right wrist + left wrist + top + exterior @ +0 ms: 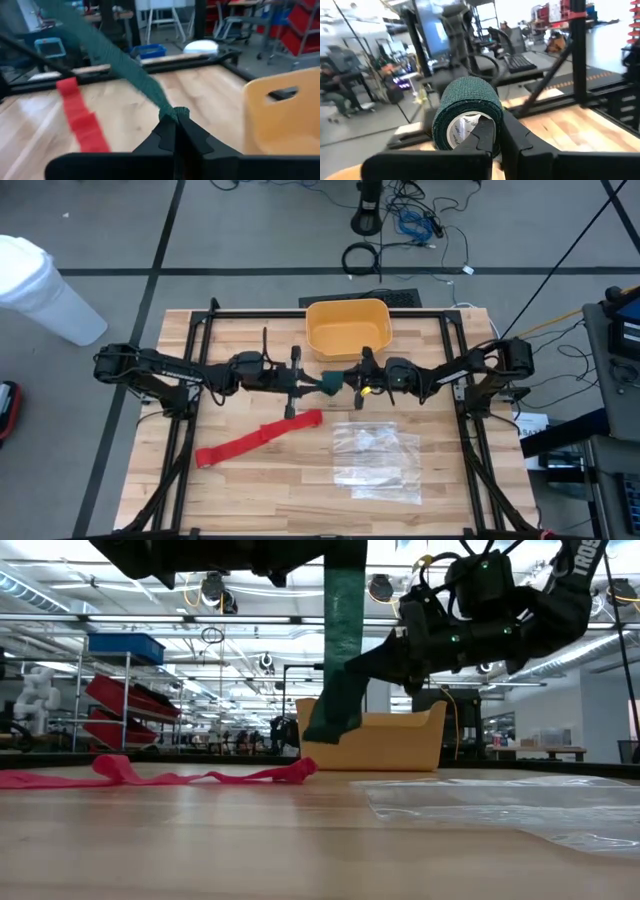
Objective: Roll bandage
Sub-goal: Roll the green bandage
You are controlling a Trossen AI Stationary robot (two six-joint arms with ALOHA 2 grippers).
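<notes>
Two tools busy, but on a green roll (466, 116), not the red bandage (258, 439): left tool (492, 145) clamps the roll, right tool (175, 131) pinches its loose end. Red bandage lies flat, seemingly unrolled, on the tabletop (270, 490); rolling not started.

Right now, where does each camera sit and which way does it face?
High: overhead, straight down; left hand, right hand show.
Low: table height, level across red bandage; right hand above.
Left wrist: past its fingers to the green roll.
Right wrist: past its fingers, pinching green strip.
Shared: high and low both show the yellow bin.
</notes>
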